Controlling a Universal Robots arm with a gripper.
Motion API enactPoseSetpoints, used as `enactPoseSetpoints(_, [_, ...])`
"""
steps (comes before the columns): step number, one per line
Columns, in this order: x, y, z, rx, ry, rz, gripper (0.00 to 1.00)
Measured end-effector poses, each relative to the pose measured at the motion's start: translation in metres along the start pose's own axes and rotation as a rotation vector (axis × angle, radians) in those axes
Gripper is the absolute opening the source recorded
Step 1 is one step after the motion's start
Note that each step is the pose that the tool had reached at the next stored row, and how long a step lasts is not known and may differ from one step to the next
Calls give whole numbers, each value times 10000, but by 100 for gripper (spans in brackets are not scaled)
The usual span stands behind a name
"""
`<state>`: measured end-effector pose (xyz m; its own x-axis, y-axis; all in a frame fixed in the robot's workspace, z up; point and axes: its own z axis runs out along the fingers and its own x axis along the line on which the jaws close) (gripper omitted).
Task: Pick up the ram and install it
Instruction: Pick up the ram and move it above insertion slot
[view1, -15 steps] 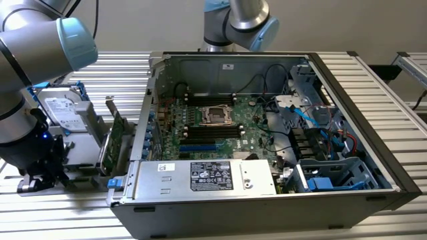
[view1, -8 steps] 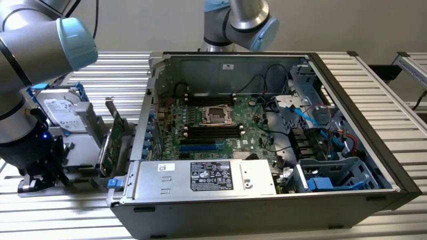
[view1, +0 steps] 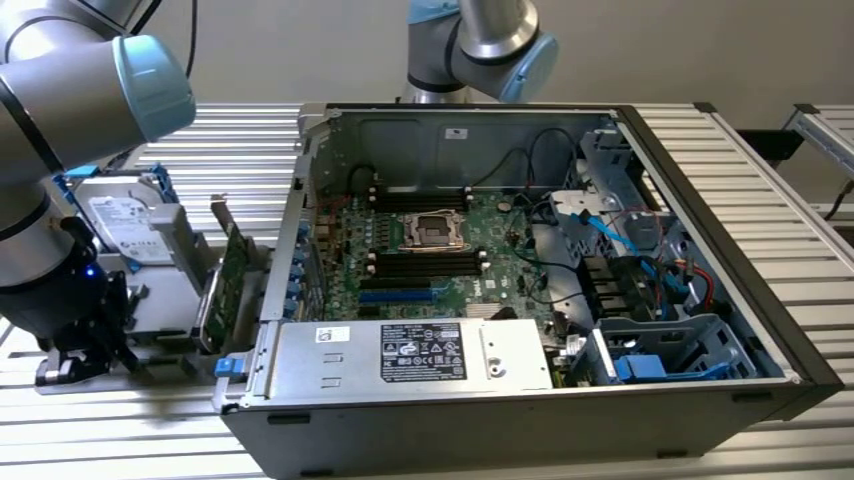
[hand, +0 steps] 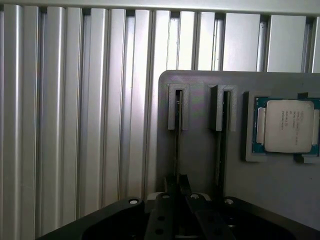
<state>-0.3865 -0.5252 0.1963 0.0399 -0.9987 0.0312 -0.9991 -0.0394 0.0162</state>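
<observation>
Pincer clamped on ram, thin stick edge-on in grey holder slot.

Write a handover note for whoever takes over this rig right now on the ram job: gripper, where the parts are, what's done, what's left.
Gripper: down at the gray tray, fingers apparently closed on the edge of the ram.
Ram: standing on edge in its tray holder, not lifted out. A second stick stands in the holder beside it, and a processor sits in the tray's pocket.
Computer case: open, toward the exterior view's right, with black memory slots on the motherboard.
Done: gripper is at the ram and appears to grip it.
Left: lift it out, carry it over, seat it in a slot.
</observation>
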Motion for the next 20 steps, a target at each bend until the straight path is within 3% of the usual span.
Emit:
enactPoseSetpoints(9, [1,1,-47,0,0,1,14])
enactPoseSetpoints(13, [5,3,-167,0,-1,1,14])
enactPoseSetpoints(20, [15,7,-481,-23,-1,-1,14])
